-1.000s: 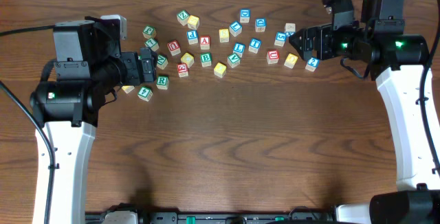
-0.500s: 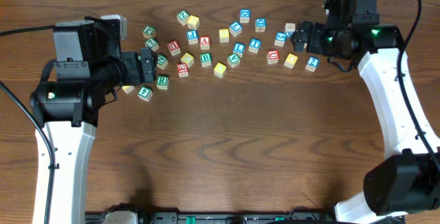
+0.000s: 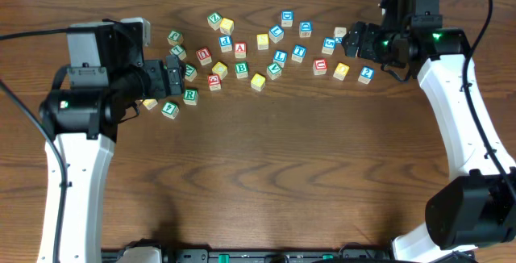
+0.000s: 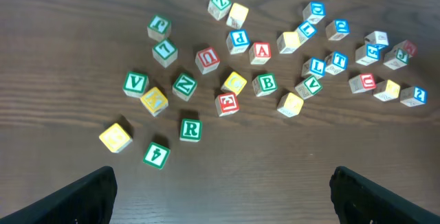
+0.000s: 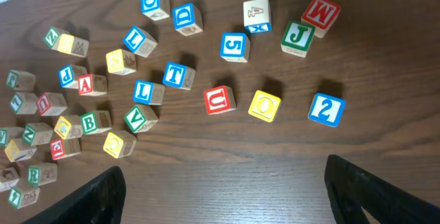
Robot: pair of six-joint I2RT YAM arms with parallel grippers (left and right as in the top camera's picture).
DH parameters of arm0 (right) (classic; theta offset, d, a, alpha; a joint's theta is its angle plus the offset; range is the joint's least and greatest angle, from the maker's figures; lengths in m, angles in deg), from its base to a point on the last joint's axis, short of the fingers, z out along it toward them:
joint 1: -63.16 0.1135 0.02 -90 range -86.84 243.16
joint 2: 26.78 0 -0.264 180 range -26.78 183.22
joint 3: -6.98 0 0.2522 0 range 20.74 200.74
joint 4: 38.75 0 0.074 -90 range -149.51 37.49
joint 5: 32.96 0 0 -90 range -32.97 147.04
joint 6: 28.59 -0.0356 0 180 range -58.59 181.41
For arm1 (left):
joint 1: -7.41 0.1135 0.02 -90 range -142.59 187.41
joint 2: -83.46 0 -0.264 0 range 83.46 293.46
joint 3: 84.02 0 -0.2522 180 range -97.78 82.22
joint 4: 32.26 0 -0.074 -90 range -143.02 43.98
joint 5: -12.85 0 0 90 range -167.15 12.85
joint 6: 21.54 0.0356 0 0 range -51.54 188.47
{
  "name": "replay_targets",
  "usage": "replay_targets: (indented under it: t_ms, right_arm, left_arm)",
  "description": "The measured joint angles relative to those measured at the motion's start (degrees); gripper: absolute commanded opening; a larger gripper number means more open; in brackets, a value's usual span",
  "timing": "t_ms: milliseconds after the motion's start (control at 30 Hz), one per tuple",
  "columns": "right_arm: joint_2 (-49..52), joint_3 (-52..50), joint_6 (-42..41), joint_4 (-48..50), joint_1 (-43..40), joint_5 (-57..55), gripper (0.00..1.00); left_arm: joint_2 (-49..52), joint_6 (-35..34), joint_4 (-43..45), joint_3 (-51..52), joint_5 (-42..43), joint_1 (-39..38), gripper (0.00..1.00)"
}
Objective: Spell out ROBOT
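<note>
The left fingers [image 3: 174, 76] are standing wide with nothing between them, hanging at the left end of the cube scatter on the desk [image 3: 266, 174]. The R cube [image 4: 190, 129] is lying just ahead of them at the scatter's near edge, beside a green 4 cube [image 4: 157, 154]. The B cube [image 4: 266, 84] is sitting mid-scatter, just beside the red A cube [image 4: 260, 52], with the middle yellow cube [image 4: 290, 104] near it. The right fingers [image 3: 351, 45] are also spreading wide and holding nothing, hanging over the right end. There the right yellow cube [image 5: 265, 104] is resting between a red U cube [image 5: 218, 100] and a blue 2 cube [image 5: 326, 109]. The T cube [image 5: 175, 75] is lying further in, next to a blue L cube [image 5: 146, 91].
</note>
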State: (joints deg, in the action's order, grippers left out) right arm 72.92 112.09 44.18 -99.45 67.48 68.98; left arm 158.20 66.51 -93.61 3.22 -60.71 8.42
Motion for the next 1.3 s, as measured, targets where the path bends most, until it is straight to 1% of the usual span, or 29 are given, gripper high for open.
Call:
replay_targets:
  t_ms: [233, 533, 633, 700, 800, 967, 1100, 1200, 1267, 1300]
  right_arm:
    - [0.4, 0.0, -2.8, -0.3, 0.0, 0.0, 0.81]
    - [0.5, 0.0, -5.2, -0.3, 1.9, -0.5, 0.84]
    - [0.8, 0.0, -5.4, -0.4, 3.0, -1.2, 0.85]
    - [1.1, 0.0, -5.6, -0.3, 3.0, -1.5, 0.85]
    - [1.2, 0.0, -5.6, -0.4, 3.0, -2.0, 0.86]
    - [1.2, 0.0, -5.5, -1.9, 3.0, -2.7, 0.86]
    - [1.2, 0.0, -5.1, -3.9, 3.0, -3.3, 0.88]
    - [1.2, 0.0, -4.6, -5.1, 3.0, -3.7, 0.89]
    - [1.2, 0.0, -4.4, -6.3, 3.0, -4.1, 0.9]
    - [1.2, 0.0, -4.3, -6.6, 3.0, -4.2, 0.9]
  left_arm:
    - [4.6, -3.0, 0.0, 0.0, 0.0, 0.0, 0.98]
    - [5.6, -6.7, 0.0, -0.1, 0.0, -0.4, 0.98]
    - [7.7, -7.5, -0.3, -2.3, -0.2, -2.2, 0.98]
    - [10.6, -8.3, -0.7, -5.5, -0.9, -4.1, 0.98]
    - [16.0, -9.1, -3.0, -11.4, -3.6, -7.8, 0.98]
    - [22.0, -11.6, -5.3, -17.7, -8.5, -13.0, 0.98]
    - [23.8, -14.2, -4.8, -18.5, -10.9, -15.9, 0.98]
    - [24.5, -14.6, -3.2, -18.5, -11.1, -17.1, 0.98]
    - [25.0, -14.6, -2.1, -18.5, -11.1, -17.6, 1.0]
    - [25.2, -14.6, -1.5, -18.5, -11.1, -17.8, 0.96]
